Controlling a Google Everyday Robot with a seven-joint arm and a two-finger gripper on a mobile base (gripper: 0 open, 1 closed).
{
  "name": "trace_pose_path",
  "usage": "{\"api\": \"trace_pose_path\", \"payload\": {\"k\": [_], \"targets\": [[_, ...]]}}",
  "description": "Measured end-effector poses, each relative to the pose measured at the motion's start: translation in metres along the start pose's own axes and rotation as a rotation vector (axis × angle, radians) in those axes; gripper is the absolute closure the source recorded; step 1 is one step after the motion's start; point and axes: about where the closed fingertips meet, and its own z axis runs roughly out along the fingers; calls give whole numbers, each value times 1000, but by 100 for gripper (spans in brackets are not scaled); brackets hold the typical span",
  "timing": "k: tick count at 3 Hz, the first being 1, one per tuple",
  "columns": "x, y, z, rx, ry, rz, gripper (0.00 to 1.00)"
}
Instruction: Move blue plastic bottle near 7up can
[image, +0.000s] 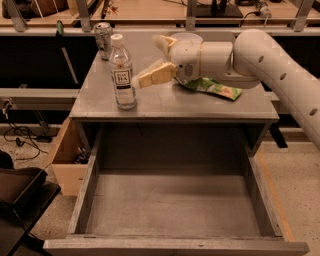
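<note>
Blue plastic bottle (122, 70) is standing upright on the counter (165, 105), 7up can (103, 40) sitting just behind; gripper (150, 60) is hovering beside it, fingers spread.

Desk (165, 102): grey top, drawer (170, 200) pulled open beneath. A green bag (215, 89) lies flat on the desk, just right of the claw (148, 60) above the desk's middle. A wooden box (65, 160) stands left of the drawer, cables (20, 132) nearby.

Upright clear blue plastic bottle (122, 70) stands before the silvery 7up can (103, 37), gripper (148, 60) just beside it.
</note>
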Motion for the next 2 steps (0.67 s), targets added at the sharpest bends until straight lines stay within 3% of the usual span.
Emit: {"api": "trace_pose_path", "payload": {"k": [2], "targets": [[16, 17, 53, -103, -84, 60, 0]]}}
